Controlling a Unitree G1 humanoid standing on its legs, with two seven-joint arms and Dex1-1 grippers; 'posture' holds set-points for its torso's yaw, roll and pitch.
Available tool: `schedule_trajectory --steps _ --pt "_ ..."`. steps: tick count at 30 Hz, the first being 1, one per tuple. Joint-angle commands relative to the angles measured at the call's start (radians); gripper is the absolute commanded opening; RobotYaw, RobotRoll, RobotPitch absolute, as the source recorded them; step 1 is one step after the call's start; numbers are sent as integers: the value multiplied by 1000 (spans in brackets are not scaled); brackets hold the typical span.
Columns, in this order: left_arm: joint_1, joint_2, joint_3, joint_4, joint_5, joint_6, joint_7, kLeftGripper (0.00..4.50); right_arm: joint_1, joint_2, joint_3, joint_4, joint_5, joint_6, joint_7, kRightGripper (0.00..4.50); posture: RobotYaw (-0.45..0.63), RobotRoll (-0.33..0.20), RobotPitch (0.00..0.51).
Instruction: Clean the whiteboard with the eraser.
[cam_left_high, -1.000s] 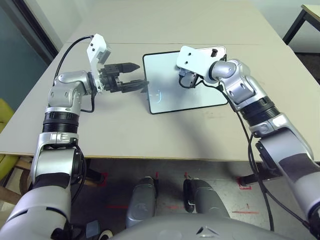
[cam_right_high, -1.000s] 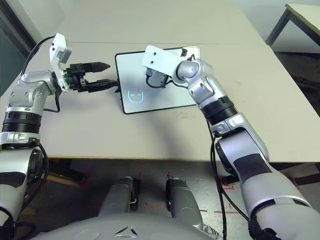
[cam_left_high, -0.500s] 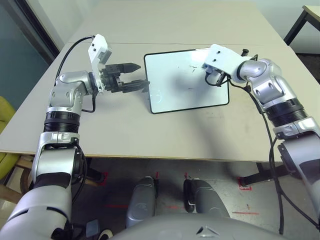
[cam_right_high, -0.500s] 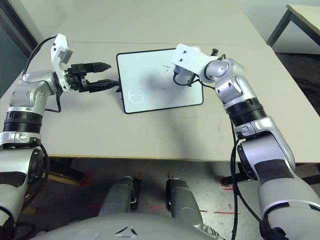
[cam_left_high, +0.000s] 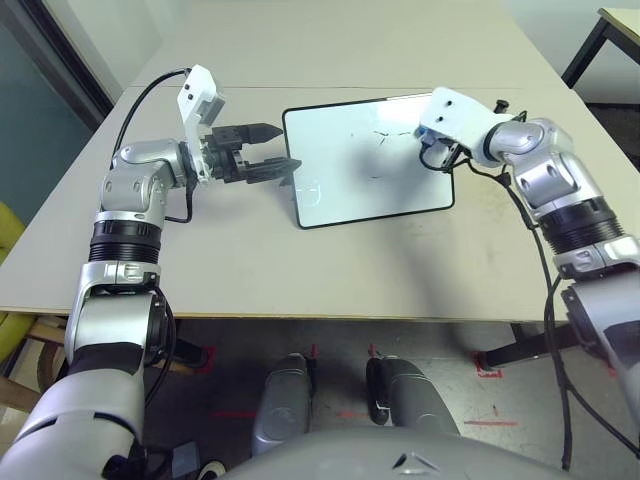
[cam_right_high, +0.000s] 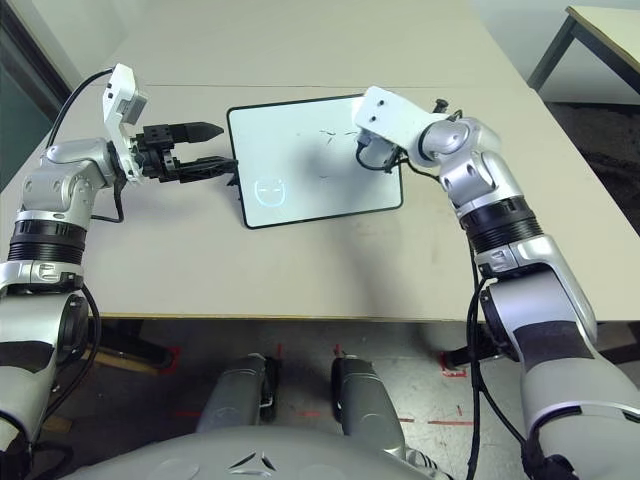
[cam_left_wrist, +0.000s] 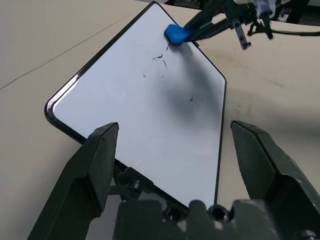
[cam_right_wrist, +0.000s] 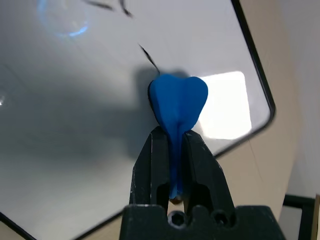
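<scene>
The whiteboard (cam_left_high: 365, 165) is propped at a slant on the table, black-framed, with a few small black marks near its far middle and a faint blue drawing (cam_left_high: 315, 188) near its left front corner. My right gripper (cam_right_wrist: 172, 135) is shut on the blue eraser (cam_right_wrist: 178, 102), whose end presses on the board close to its far right corner. The left wrist view shows the eraser (cam_left_wrist: 176, 34) too. My left gripper (cam_left_high: 285, 147) is open at the board's left edge, its fingers (cam_left_wrist: 100, 150) spread on either side of the board's side knob (cam_left_wrist: 131, 182).
The beige table (cam_left_high: 300, 260) has bare room in front of and behind the board. Its front edge runs below the board. Another table's corner (cam_left_high: 622, 18) stands at the far right. A yellow object (cam_left_high: 10, 235) sits off the table's left side.
My right gripper has swept the eraser from the board's middle to its far right corner, uncovering the small black marks. The left gripper has stayed at the left edge.
</scene>
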Motion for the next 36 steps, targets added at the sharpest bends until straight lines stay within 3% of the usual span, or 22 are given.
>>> schedule_trajectory --steps 1,22,36 --pt "-10 3 -6 9 2 -5 -5 4500 25 17 37 -42 -14 7 25 114 177 0 102" --pt "-12 4 -4 10 1 -8 -3 4500 -60 138 103 -17 -57 -44 42 113 190 0 95" --pt "-16 3 -6 14 3 -9 -6 4500 -42 102 74 27 -66 -57 21 113 180 0 98"
